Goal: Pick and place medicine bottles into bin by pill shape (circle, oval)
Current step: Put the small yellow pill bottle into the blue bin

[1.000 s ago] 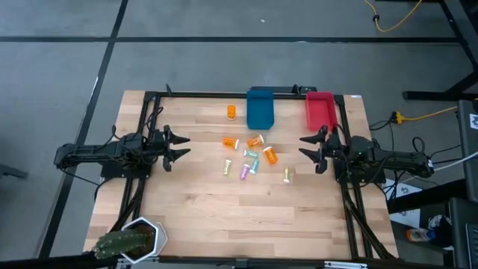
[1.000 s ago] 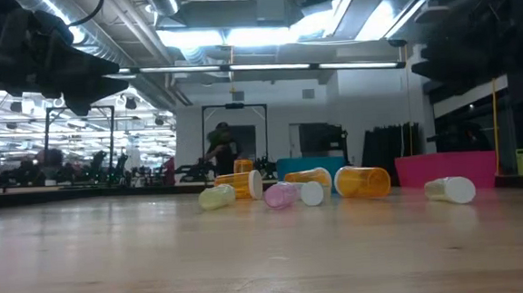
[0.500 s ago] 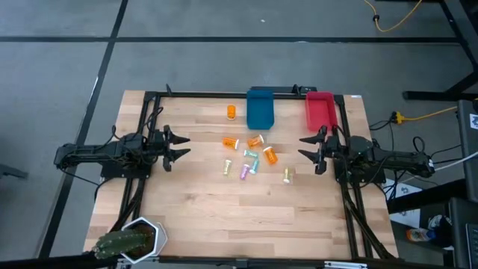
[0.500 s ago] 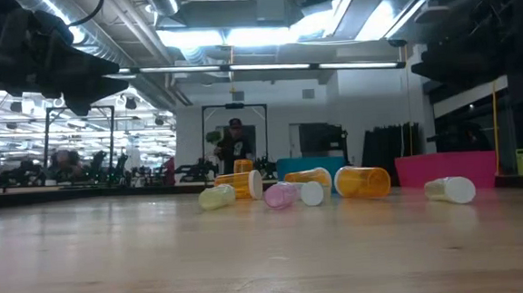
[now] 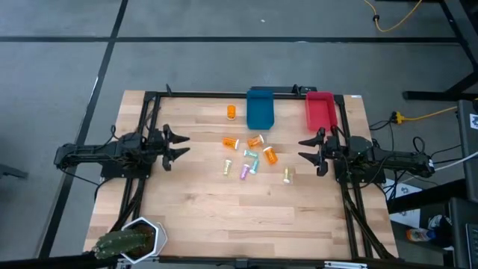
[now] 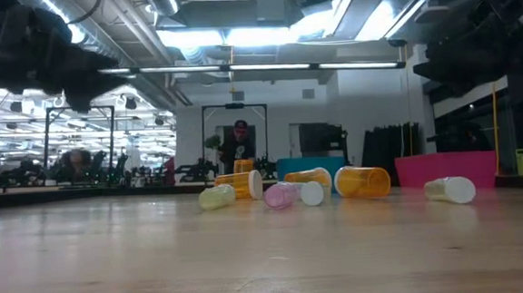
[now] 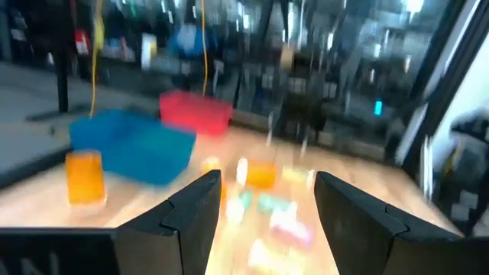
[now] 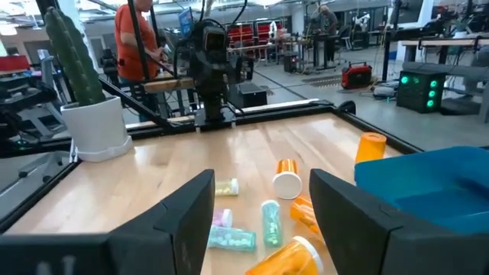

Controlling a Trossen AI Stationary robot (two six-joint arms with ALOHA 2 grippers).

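Several tiny pill bottles lie on their sides in a loose cluster at the table's middle (image 5: 250, 157): orange ones (image 5: 270, 155), teal ones (image 5: 250, 155), a purple one (image 5: 244, 172) and pale ones (image 5: 287, 175). One orange bottle (image 5: 231, 112) stands upright, apart, left of the blue bin (image 5: 260, 108). The red bin (image 5: 319, 110) stands to the blue bin's right. My left gripper (image 5: 185, 146) is open and empty left of the cluster. My right gripper (image 5: 301, 148) is open and empty right of it. Both point at the cluster and are raised off the table.
A potted cactus in a white pot (image 5: 131, 239) stands at the near left corner. Black frame rails (image 5: 224, 93) run along the far edge and both sides. Bare wood lies between the cluster and the near edge. People show in the room behind (image 6: 236, 139).
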